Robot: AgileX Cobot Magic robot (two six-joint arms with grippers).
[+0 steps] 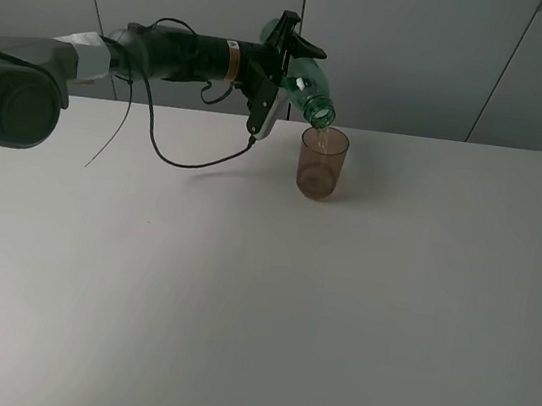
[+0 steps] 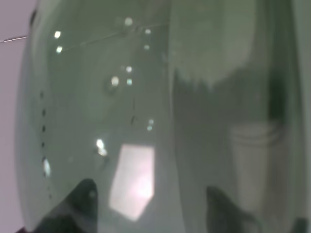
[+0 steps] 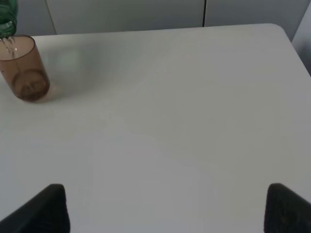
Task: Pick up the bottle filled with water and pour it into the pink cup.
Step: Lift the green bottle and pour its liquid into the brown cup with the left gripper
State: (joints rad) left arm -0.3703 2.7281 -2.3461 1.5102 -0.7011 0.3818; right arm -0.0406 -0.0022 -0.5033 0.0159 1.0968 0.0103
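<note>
One bottle (image 1: pixel 308 85), green and see-through, hangs tilted above the pink cup (image 1: pixel 322 163). Its open neck points down just over the cup's rim, and a thin stream of water (image 1: pixel 321 139) falls from it into the cup. The left gripper (image 1: pixel 281 73) is clamped across the bottle's body, on the end away from the cup; its wrist camera sees little but green plastic between two dark fingertips (image 2: pixel 80 206). The cup stands upright on the white table (image 1: pixel 335 323). A black cable (image 1: pixel 172 154) droops from the left arm to the camera on its gripper. The right gripper (image 3: pixel 165 208) hovers over the table well apart from the cup, jaws spread wide.
</note>
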